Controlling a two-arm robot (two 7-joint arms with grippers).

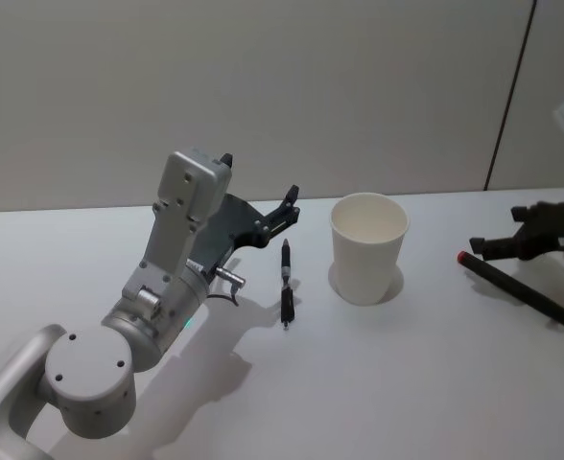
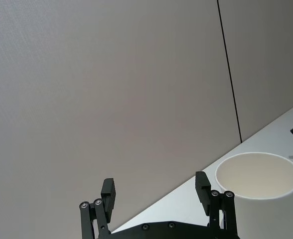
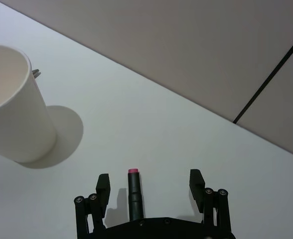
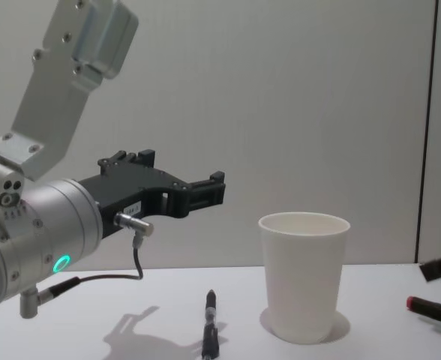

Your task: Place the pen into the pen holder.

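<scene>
1. Left gripper (image 1: 286, 208) hung raised well off the table (image 1: 407, 383). Its fingers were spread wide with nothing between them.
2. The pen (image 1: 286, 284) lay flat on the table, below the left gripper and just ahead of its fingertips, with no contact. I took the red-tipped marker as the target because it was the one nearest the right gripper.
3. The pen holder (image 1: 368, 251) stood upright just beyond the pen, off to the right of the left gripper. Its mouth was open and it looked empty.
4. Right gripper (image 3: 149, 181) sat low, well to the right of the cup, fingers apart. A red-tipped marker (image 1: 518, 288) lay on the table between them, but neither finger was touching it, so I logged no grasp.
5. Judgement on the step in hand: approach for the pick. The marker was not yet grasped and nothing was in the cup.
6. Judgement on the next move:
   - bring the right gripper down over the middle of the barrel
   - turn the wrist so the fingers straddle the marker crosswise
   - get the tips almost to the tabletop before closing, since the barrel is thin and could roll away
   - after that, lift, stand the marker on end and carry it over the rim
</scene>
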